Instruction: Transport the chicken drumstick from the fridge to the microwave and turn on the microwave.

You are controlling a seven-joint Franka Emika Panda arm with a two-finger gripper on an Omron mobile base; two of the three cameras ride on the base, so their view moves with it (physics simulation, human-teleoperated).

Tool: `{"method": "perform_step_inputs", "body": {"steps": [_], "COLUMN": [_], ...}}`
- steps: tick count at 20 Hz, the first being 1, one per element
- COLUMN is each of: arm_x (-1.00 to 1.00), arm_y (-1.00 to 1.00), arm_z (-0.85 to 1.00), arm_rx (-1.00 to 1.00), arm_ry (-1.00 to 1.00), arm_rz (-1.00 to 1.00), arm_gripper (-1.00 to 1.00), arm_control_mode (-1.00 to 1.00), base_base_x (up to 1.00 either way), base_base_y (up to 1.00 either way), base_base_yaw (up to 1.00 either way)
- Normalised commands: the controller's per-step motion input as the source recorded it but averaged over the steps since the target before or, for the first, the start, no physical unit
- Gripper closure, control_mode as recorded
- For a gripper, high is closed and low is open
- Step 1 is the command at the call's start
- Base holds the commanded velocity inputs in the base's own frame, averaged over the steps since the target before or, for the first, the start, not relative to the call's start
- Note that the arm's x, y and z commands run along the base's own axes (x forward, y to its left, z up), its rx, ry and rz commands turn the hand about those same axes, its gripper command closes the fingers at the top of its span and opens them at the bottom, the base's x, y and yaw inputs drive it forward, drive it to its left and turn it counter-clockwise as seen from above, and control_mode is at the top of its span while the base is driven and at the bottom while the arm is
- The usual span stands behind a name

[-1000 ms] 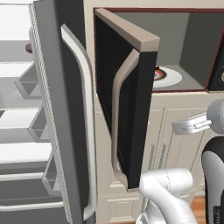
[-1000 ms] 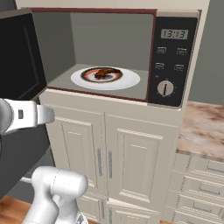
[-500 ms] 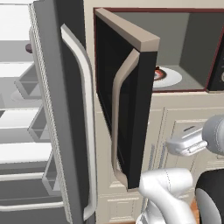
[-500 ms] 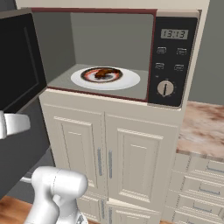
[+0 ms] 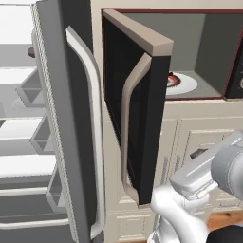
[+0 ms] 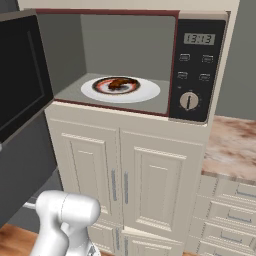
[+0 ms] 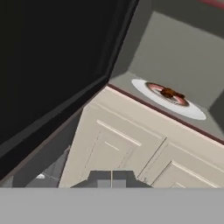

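The chicken drumstick [image 6: 119,83] lies reddish-brown on the white round plate [image 6: 145,92] inside the microwave [image 6: 197,70]. Its black glass door [image 5: 135,109] stands swung wide open. In the hand view the drumstick [image 7: 169,92] sits up and to the right, past the dark-red rim. My gripper [image 7: 111,178] is shut with nothing in it, low in front of the cream cabinets and below the microwave's opening. My hand [image 5: 197,176] hangs right of the open door's lower corner. The fridge [image 5: 61,118] stands at the left, its door open.
The fridge's long curved handle [image 5: 92,142] and the microwave door's tan handle [image 5: 127,137] project toward me, close together. White shelves [image 5: 19,128] show inside the fridge. Cream cabinet doors [image 6: 125,185] fill the space under the microwave; a marbled counter [image 6: 232,147] lies to the right.
My hand has dropped lower and slid out of the right base view's left edge. The drumstick, plate and both doors have stayed put.
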Motion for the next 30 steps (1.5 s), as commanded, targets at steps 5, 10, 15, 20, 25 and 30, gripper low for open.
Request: {"method": "perform_step_inputs", "body": {"steps": [5, 10, 15, 20, 25, 30], "arm_x": [-0.29, -0.25, -0.17, -0.01, 0.0, 0.0], "arm_y": [0.33, 0.34, 0.31, 0.33, 0.26, 0.23], "arm_z": [0.0, 0.0, 0.0, 0.0, 0.0, 0.0], "arm_rx": [-0.13, -0.15, -0.14, -0.16, -0.13, -0.12], "arm_ry": [-0.04, -0.07, -0.07, -0.11, -0.06, -0.01], "arm_rz": [0.13, 0.07, 0.04, 0.0, 0.0, 0.0], "arm_gripper": [1.0, 1.0, 1.0, 1.0, 1.0, 1.0], "arm_control_mode": [-1.0, -1.0, -1.0, -1.0, -1.0, -1.0], "base_base_x": [0.0, 0.0, 0.0, 0.0, 0.0, 0.0], "base_base_y": [0.0, 0.0, 0.0, 0.0, 0.0, 0.0], "base_base_yaw": [0.0, 0.0, 0.0, 0.0, 0.0, 0.0]}}
